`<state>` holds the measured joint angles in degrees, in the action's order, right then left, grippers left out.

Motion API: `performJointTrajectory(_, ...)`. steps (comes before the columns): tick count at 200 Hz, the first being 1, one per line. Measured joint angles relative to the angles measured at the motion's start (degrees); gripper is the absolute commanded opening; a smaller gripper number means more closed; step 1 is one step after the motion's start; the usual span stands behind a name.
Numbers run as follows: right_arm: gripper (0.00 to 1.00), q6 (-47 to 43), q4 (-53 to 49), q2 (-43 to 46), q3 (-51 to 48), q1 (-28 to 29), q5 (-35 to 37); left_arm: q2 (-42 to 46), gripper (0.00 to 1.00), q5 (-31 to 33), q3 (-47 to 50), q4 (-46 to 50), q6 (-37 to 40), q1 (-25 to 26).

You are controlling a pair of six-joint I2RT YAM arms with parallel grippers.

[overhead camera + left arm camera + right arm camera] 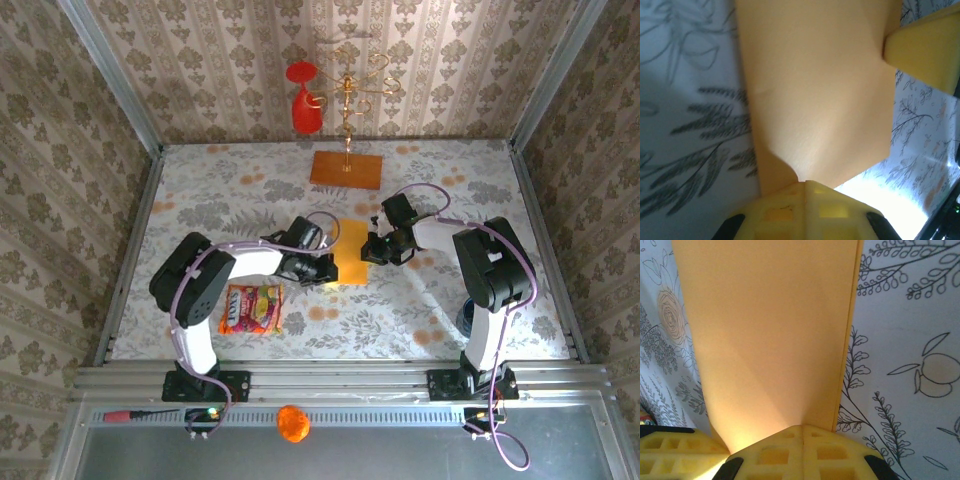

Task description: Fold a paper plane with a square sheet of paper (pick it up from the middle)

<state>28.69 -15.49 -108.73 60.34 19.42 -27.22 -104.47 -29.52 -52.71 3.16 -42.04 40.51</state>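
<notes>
Quick status from me. Both grippers are clamped shut on the square sheet of paper (351, 250), which sits out in the middle of the surface (250, 190), between my two wrists. My left gripper (322, 268) has it pinched at the near-left edge. In the left wrist view you can see the paper puckering right where the yellow pads (825, 210) bite. My right gripper (375, 248) has the opposite long edge, jaws closed tight on it there too.

How far along? Early, I'd say. From above the sheet reads as a tall narrow strip, not a square. In the right wrist view there's a doubled edge (847, 340) running down one side, so my guess is that it's folded in half lengthwise, or close to it. I can't tell if that crease is pressed flat. There's no pointed nose, no angled corners and no wings, so basically all the real shaping is left to do.

The snack packet (251, 308) is well off to my left, and the orange board (346, 170) is at the back. Neither is in the way.
</notes>
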Motion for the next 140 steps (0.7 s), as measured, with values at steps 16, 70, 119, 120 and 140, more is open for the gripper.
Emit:
performJointTrajectory(16, 0.03, 0.04, -0.04, 0.11, 0.02, 0.17, 0.42, 2.58, 0.00, 0.24, 3.10, 0.07, 0.04, -0.35)
performJointTrajectory(70, 0.03, 0.22, -2.56, 0.33, 2.16, 2.91, 4.72, 16.13, 0.00, 5.05, 10.38, 5.99, 0.02, -2.78)
performJointTrajectory(119, 0.03, 1.14, -2.97, -2.25, 6.38, 6.75, 5.79, 24.00, 0.19, 10.19, 10.36, 4.50, -1.51, -5.09)
performJointTrajectory(120, 0.03, 1.18, -2.95, -2.25, 6.40, 6.80, 5.81, 24.00, 0.20, 10.25, 10.36, 4.46, -1.62, -5.14)
performJointTrajectory(140, 0.06, 2.86, -2.93, -2.16, 6.43, 7.17, 5.81, 23.69, 0.29, 11.26, 10.36, 3.15, -3.28, -6.29)
